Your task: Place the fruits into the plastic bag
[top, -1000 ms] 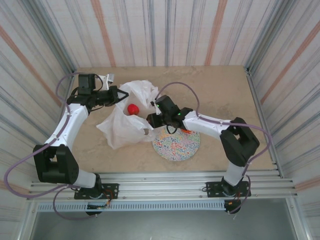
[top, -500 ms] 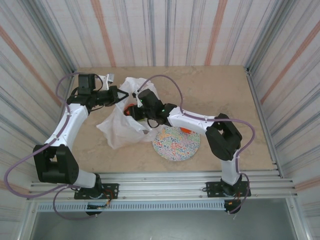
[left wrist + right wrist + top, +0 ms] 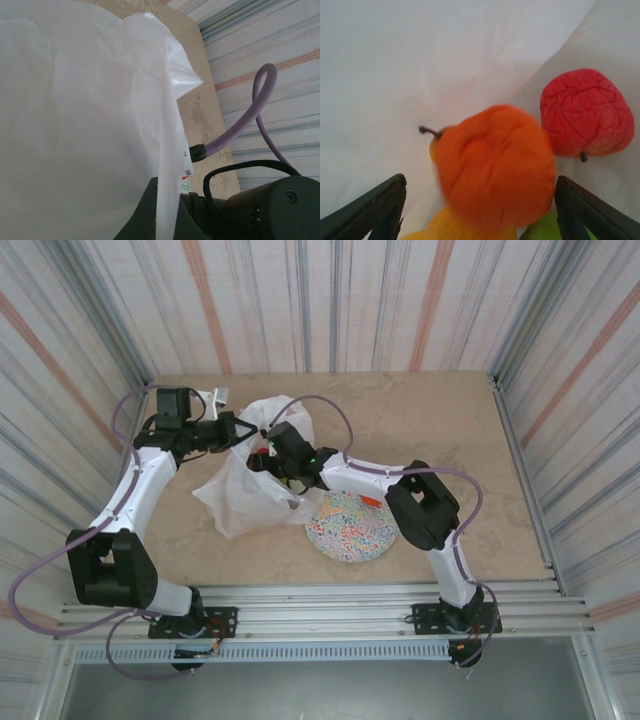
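The left arm is stretched along the left edge of the tabletop (image 3: pixel 450 430), with its forearm bent inward near the far-left corner. The left gripper (image 3: pixel 238 432) is clenched on the upper hem of the bag (image 3: pixel 235 502). In the left wrist view the thin white bag (image 3: pixel 75 125) is seen pinched between the dark fingers (image 3: pixel 142 220) and held up.

The right arm is folded sharply at the elbow and reaches leftward across the far rim of the plate (image 3: pixel 350 535). The right gripper (image 3: pixel 260 458) is pushed into the bag's mouth. In the right wrist view the right gripper (image 3: pixel 479 182) is released, its 2 fingers (image 3: pixel 375 210) set wide apart. A blurred orange fruit (image 3: pixel 495 165) is seen between them, against the bag (image 3: pixel 420 60). A red fruit (image 3: pixel 587 112) lies just beside it on the right. A yellow fruit (image 3: pixel 445 227) and a green fruit (image 3: pixel 545 231) are glimpsed beneath.

The bag lies in the far-left part of the tabletop, just beside the plate's left rim.

1 second earlier the right gripper was held over the plate's far-left rim, outside the bag, and a red fruit was seen in the open mouth. Since then the gripper has been carried into the bag and the elbow has swung leftward. The left arm's pose is unchanged.
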`<state>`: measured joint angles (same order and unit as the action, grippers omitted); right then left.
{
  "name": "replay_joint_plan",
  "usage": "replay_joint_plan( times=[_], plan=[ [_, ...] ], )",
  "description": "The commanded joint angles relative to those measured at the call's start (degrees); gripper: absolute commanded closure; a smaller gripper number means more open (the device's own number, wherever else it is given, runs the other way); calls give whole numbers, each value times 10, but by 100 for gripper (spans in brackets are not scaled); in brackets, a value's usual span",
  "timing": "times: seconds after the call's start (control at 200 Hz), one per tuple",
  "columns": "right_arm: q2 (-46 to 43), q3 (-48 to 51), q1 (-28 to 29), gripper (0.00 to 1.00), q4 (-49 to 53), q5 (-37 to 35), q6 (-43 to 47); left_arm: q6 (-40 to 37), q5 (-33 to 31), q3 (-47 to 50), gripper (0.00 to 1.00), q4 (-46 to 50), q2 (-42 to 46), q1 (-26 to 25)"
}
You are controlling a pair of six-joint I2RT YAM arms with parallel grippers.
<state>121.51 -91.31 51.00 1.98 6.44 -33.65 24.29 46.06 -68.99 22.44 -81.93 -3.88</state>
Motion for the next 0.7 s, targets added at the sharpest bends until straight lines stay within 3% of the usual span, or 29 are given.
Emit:
replay_joint_plan(
  times=[0.0, 0.401, 0.696],
  plan=[
    [-8, -1, 4, 16, 6, 25, 8, 1, 14, -11, 100, 2, 6, -2],
    [-91, 81, -8, 0, -14, 12, 14, 3, 16, -11, 100, 2, 3, -2],
    [-158, 140, -19, 1, -7, -5, 29, 2, 15, -11, 100, 2, 4, -1]
  ],
)
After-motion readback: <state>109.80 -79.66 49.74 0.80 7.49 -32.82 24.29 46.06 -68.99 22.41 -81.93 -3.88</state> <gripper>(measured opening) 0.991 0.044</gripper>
